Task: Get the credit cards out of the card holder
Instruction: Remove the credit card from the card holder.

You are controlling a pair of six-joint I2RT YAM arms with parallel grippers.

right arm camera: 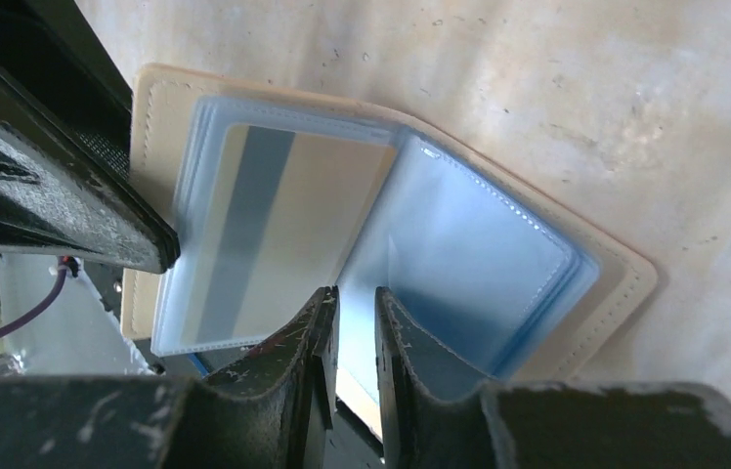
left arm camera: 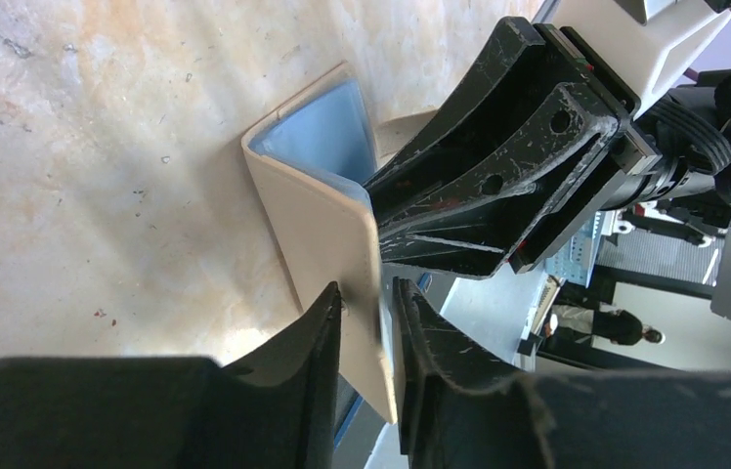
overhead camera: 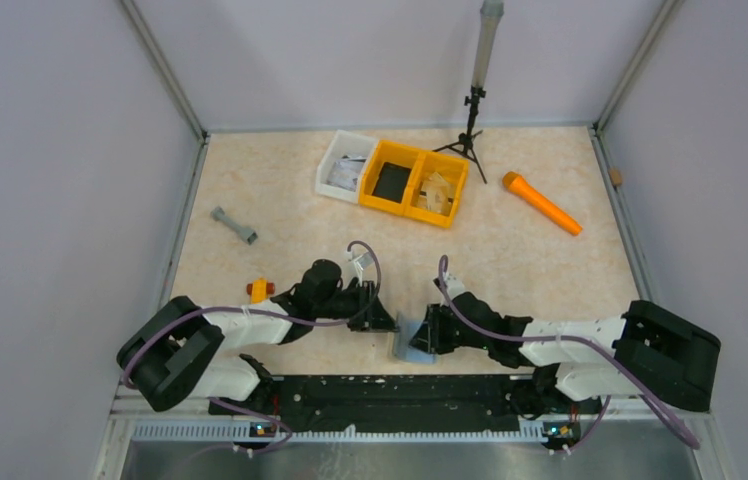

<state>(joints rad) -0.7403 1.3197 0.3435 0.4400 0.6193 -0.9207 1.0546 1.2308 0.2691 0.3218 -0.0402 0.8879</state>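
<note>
My right fingers (right arm camera: 305,354) are covering the lower edge of the card holder (right arm camera: 498,244), my left fingers (right arm camera: 59,186) are hiding one side, and the card (right arm camera: 274,225) is blurring behind plastic.

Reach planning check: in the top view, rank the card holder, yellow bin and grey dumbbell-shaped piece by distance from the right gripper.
1. card holder: pinched in the right gripper, at the near edge.
2. yellow bin: far centre.
3. grey dumbbell-shaped piece: far left.

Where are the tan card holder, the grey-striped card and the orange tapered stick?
Tan flat card holder (right arm camera: 625,272): right wrist view, bare cover corner.
Grey-striped card (right arm camera: 244,225): right wrist view, on its stripe.
Orange tapered stick (overhead camera: 542,204): top view, its middle.
</note>
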